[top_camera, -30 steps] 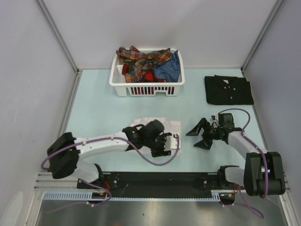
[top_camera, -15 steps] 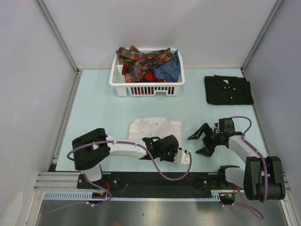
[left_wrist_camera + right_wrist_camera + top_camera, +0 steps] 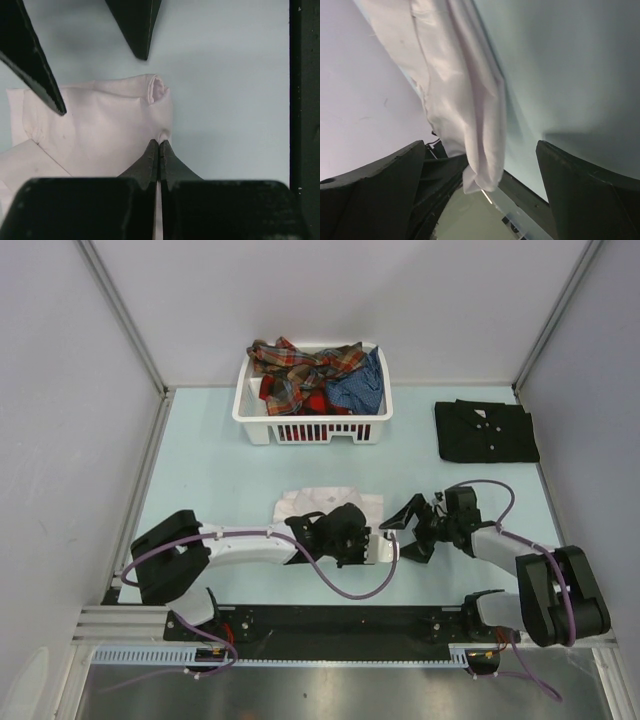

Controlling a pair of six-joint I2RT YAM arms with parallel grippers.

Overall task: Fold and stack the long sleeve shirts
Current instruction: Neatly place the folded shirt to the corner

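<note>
Left gripper: your jaws pressed together, pinching an edge of the white shirt (tabletop beneath). Your right gripper gapes wide just beside.

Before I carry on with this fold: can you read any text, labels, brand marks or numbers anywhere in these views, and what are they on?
None can be read.
White shirt: no print or tag showing.
Black shirt: plain, no label visible.
Plaid and blue shirts: pattern only, no lettering.
Basket: plain white slats, no brand.
Base rail: any marks there are too small to make out.
</note>
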